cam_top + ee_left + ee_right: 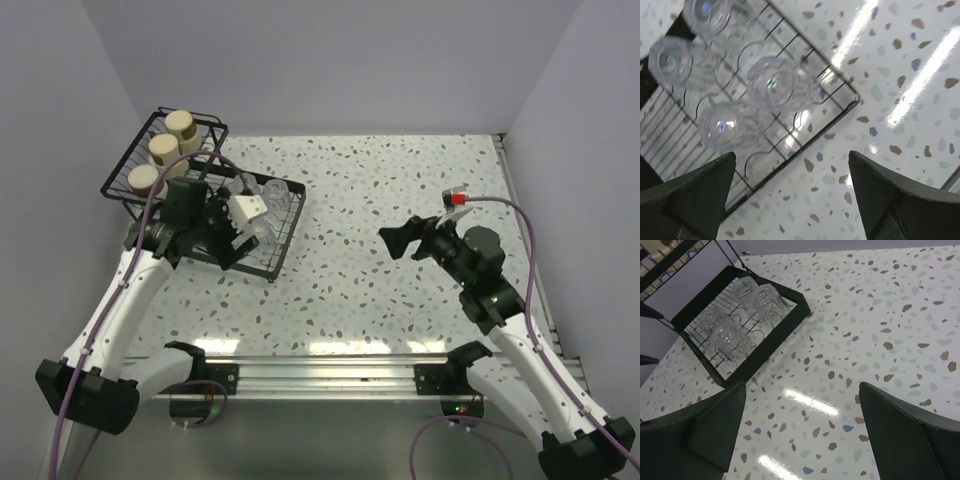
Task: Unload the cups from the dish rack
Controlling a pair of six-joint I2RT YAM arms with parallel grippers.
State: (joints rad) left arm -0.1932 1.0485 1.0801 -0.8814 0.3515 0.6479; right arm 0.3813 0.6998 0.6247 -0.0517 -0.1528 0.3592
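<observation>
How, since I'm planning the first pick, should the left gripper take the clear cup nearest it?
Come from above with the left gripper and close across the clear cup's ribbed round wall; it stands on end on the rack, neighbours crowding its sides.

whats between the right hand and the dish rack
Only bare speckled table: in the right wrist view nothing sits between the open right hand and the dish rack. The top view agrees.
</observation>
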